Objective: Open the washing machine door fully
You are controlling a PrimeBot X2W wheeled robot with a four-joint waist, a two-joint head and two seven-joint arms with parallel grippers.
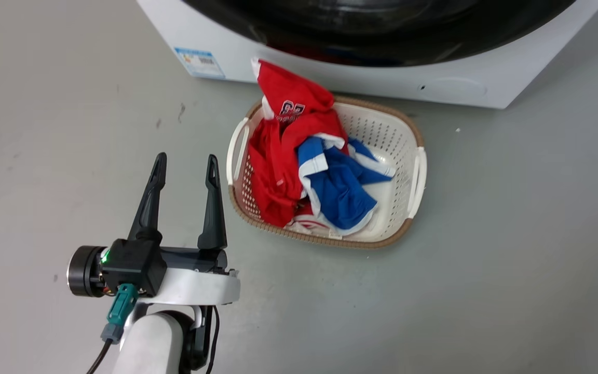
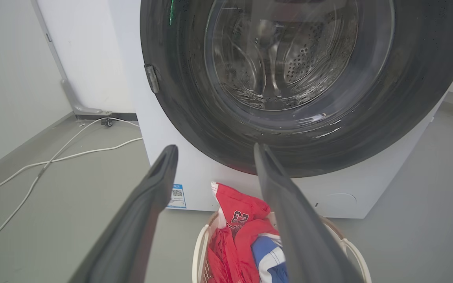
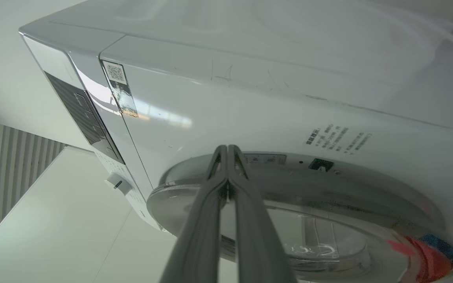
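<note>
We see the left gripper [image 1: 186, 162] spread wide and empty, beside the basket [image 1: 416, 171]. The right gripper [image 3: 228, 151] has its fingers pressed together at the rim of the washing machine door [image 3: 195, 190], which sits close against the washing machine [image 3: 250, 110].

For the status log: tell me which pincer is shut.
The right pincer, its fingers pressed together before the washing machine door; the left pincer has its fingers spread apart.

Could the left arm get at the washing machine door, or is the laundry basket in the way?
Probably yes. The left gripper, open, hangs over bare floor beside the basket, and its wrist view shows the washing machine door ahead with nothing between; the basket sits lower.
</note>
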